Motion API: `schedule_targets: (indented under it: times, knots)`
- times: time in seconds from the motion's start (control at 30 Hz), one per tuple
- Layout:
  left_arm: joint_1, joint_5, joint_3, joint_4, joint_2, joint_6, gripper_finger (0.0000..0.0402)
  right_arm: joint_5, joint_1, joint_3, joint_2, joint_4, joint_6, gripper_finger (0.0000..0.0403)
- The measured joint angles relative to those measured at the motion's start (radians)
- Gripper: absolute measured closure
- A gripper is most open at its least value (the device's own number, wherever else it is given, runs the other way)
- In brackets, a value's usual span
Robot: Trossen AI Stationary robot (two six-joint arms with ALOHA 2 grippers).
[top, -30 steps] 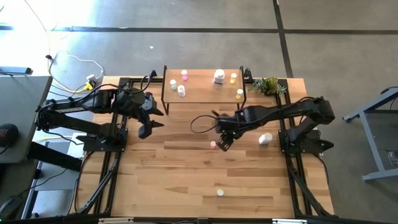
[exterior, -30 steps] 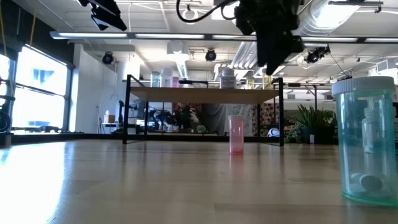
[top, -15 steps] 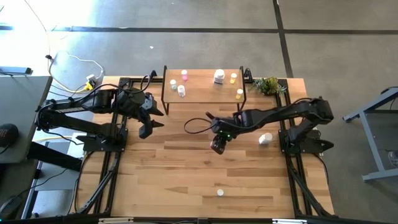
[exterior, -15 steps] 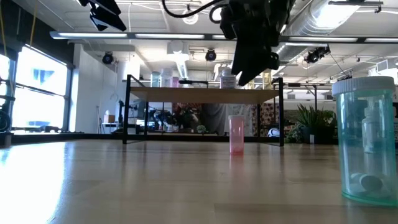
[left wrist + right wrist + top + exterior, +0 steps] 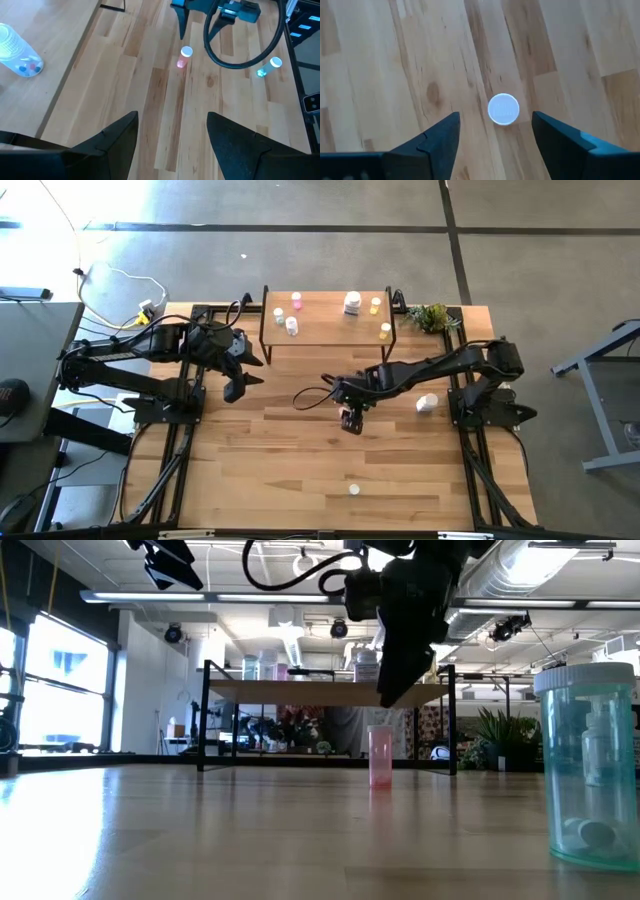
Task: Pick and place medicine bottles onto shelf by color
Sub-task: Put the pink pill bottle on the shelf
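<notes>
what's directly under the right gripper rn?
The pink bottle, upright on the table, white cap showing between the open fingers of the right gripper. Its body is hidden beneath the cap in the right wrist view.

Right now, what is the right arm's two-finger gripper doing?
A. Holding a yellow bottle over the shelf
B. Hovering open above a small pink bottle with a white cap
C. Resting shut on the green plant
B: the right gripper is open, its fingers flanking the small pink white-capped bottle standing below on the wooden table.
</notes>
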Motion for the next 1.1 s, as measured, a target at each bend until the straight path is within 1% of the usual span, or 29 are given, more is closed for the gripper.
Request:
schedule_targets:
  times: [0.23, 0.47, 0.73, 0.87, 1.1]
  knots:
    - [0.0, 0.0, 0.0, 0.002, 0.001, 0.0, 0.0177, 0.051, 0.0, 0.001, 0.034, 0.032, -0.043, 0.0164]
    - [0.001, -0.004, 0.0, 0.016, 0.001, 0.0, 0.0177, 0.027, 0.0, 0.001, 0.075, 0.064, -0.059, 0.0164]
    - [0.001, -0.012, 0.0, 0.022, 0.001, 0.001, 0.0177, 0.025, 0.0, 0.001, 0.101, 0.052, -0.053, 0.0169]
    - [0.001, -0.033, 0.0, 0.023, 0.001, 0.001, 0.0177, 0.025, 0.0, 0.001, 0.103, 0.039, -0.051, 0.0192]
    - [0.001, -0.046, 0.0, 0.023, 0.001, 0.019, 0.0177, 0.025, -0.003, 0.001, 0.103, 0.042, -0.042, 0.0253]
